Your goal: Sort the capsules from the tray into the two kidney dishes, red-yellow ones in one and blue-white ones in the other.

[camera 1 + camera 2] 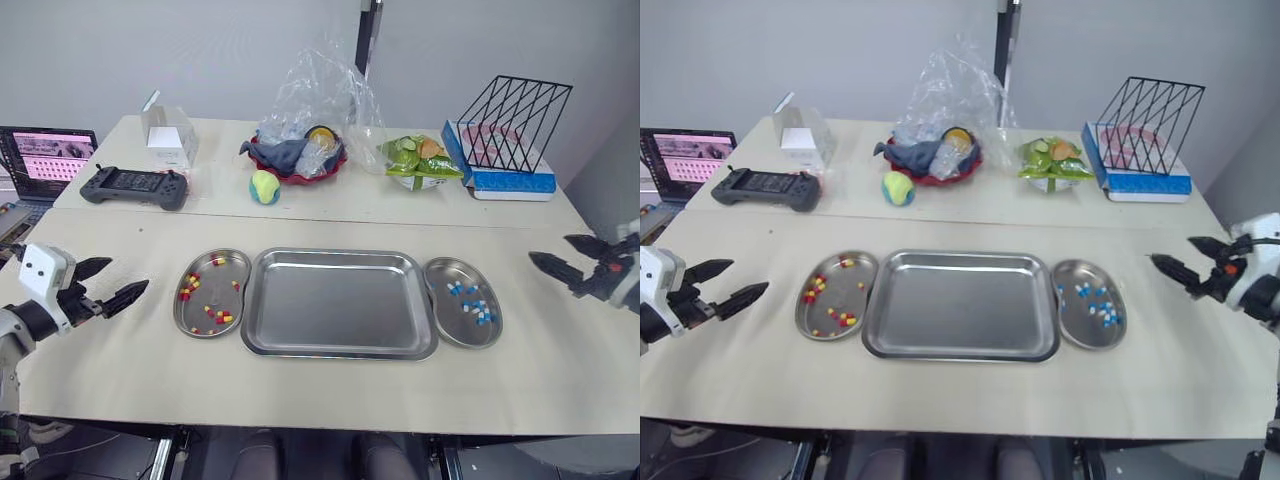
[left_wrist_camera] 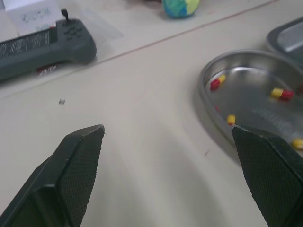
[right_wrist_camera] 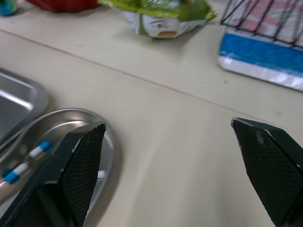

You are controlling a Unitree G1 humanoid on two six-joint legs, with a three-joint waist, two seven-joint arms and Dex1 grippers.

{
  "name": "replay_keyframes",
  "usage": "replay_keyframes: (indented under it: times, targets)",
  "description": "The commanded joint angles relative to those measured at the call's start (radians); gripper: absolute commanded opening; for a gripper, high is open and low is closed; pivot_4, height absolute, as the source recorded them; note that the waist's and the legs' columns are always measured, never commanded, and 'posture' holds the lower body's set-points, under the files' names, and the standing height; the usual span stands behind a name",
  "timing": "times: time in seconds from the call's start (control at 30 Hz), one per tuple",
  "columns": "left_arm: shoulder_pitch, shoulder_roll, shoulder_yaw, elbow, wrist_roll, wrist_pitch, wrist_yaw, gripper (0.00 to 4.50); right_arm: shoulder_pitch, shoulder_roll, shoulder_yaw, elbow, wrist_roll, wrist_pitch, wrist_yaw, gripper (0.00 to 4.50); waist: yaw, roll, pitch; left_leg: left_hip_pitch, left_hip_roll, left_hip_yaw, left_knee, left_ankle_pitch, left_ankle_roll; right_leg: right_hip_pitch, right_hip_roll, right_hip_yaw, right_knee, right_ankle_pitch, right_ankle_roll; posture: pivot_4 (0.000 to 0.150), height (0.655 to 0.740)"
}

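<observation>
Left eye view: we are looking down on a desk point(image 1: 300, 400) where the sorting is appearing finished. The tray point(image 1: 340, 300) is lying bare at the centre, with no capsule showing on its steel floor. At its nine o'clock, just beside its rim, the left kidney dish point(image 1: 210, 297) is holding the red-yellow capsules point(image 1: 222, 317). At its three o'clock the right kidney dish point(image 1: 455, 322) is holding the blue-white capsules point(image 1: 480, 312). We are seeing no stray colour in either dish, as far as such small things can be told.

Our left hand point(image 1: 128, 274) is hovering released, fingers spread and carrying nothing, well out at nine o'clock of the left dish, above bare desk. Our right hand point(image 1: 549, 247) is hovering likewise released and empty, out at three o'clock of the right dish. Neither hand is touching a dish or the tray.

We are judging the step in hand to be the closing one: holding clear and checking the result. The next move, as we are reading it, is calling for no new grasp. It is calling only for a careful look across the tray's corners and both dishes for a missed or misplaced capsule. Should one turn up, the nearer hand would be needing to come in low and pinch narrowly, for the capsules are small, smooth and likely to roll on steel.
</observation>
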Motion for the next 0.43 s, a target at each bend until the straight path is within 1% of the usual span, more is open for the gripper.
replay_keyframes:
  times: [0.03,0.43]
  targets:
    - [-0.005,0.019,0.044,0.009,-0.003,-0.032,0.016,4.50,-0.017,0.010,-0.045,0.008,0.012,-0.083,-0.020,4.46,-0.002,0.000,0.000,0.000,0.000,0.000,0.000,0.000,0.000,0.000,0.000,0.000,0.000,0.000,0.000,0.150,0.7334]
    - [-0.017,0.030,0.027,0.008,-0.021,0.003,-0.016,4.50,0.055,0.015,-0.013,-0.031,-0.004,-0.115,-0.019,4.46,-0.001,0.000,0.000,0.000,0.000,0.000,0.000,0.000,0.000,0.000,0.000,0.000,0.000,0.000,0.000,0.150,0.7334]
